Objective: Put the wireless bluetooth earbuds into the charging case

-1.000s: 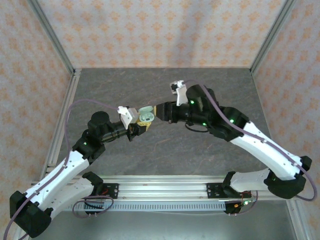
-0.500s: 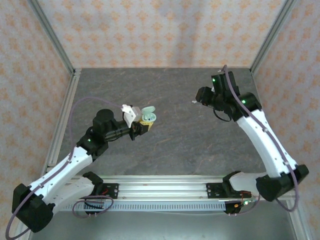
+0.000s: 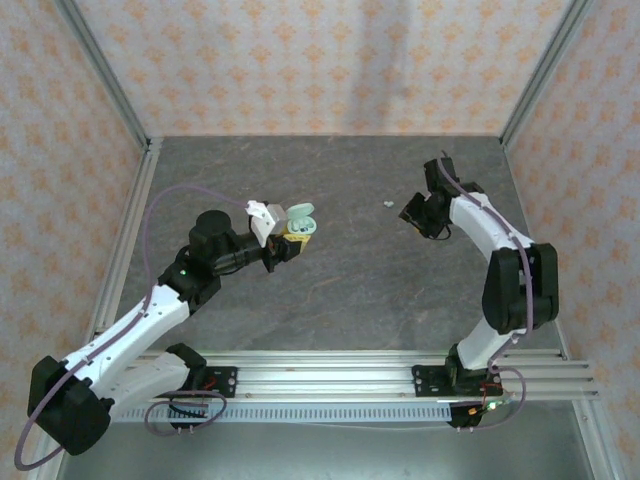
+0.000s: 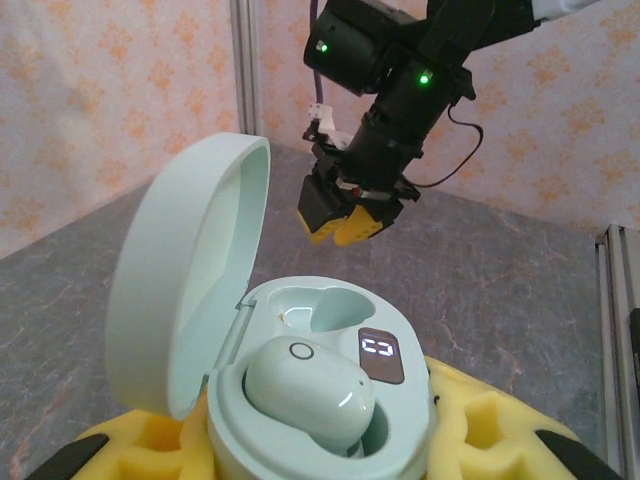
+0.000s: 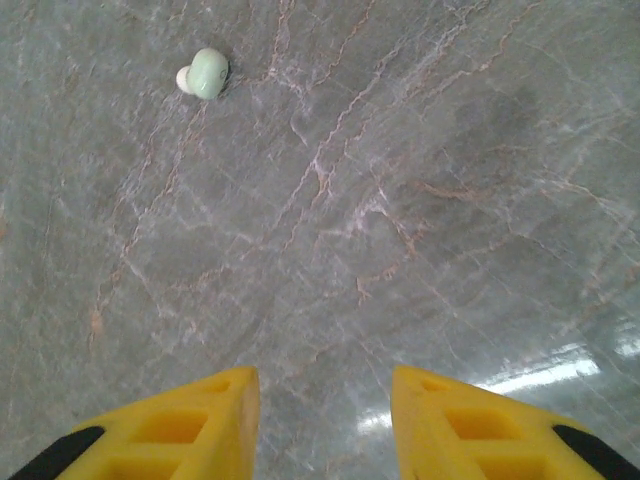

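Top external: L claw (image 3: 293, 238) clamped on the case (image 3: 299, 220), lid open. Loose bud (image 3: 386, 204) lies on the table (image 3: 340, 300) right of the case, well apart from it. R claw (image 3: 413, 214) is farther right of the case, just past that bud.

Left wrist: case sits btwn the yellow pads (image 4: 480, 430), lid (image 4: 185, 290) hinged up on the case's left side. Seated bud (image 4: 310, 388), pale green, fills the near socket of the case; the far socket (image 4: 320, 312) is empty. Small lit display (image 4: 380, 353) on the case deck, right of the sockets. R claw hangs behind & above the case, tips pointing down.

Right wrist: R claw jaws apart, nothing btwn them. Loose bud, pale green w/ whitish tip, rests on the table, untouched.
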Robot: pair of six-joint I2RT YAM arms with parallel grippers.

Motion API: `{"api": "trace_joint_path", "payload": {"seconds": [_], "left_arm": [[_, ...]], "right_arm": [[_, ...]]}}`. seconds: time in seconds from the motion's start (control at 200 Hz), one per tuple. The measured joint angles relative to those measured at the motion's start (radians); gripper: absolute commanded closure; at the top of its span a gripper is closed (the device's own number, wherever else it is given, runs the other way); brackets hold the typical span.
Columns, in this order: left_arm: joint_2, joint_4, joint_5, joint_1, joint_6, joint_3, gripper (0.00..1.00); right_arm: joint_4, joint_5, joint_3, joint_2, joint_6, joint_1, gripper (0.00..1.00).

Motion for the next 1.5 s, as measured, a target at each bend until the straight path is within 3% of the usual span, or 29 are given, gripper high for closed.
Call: {"api": "trace_joint_path", "payload": {"seconds": [0.385,0.811,1.501], "left_arm": [[0.053,-0.001,-0.007,0.000,0.002,0.063,0.93],[0.095,0.000,-0.019,0.000,0.003,0.078,0.93],[0.097,0.000,-0.030,0.000,0.000,0.078,0.93]], "right_arm": [[0.150,0.012,0.013,0.169,0.067,-0.013,0.67],[0.183,0.003,0.276,0.381,0.082,-0.014,0.64],[0.167,-0.004,0.354,0.489,0.080,0.037,0.64]]}}
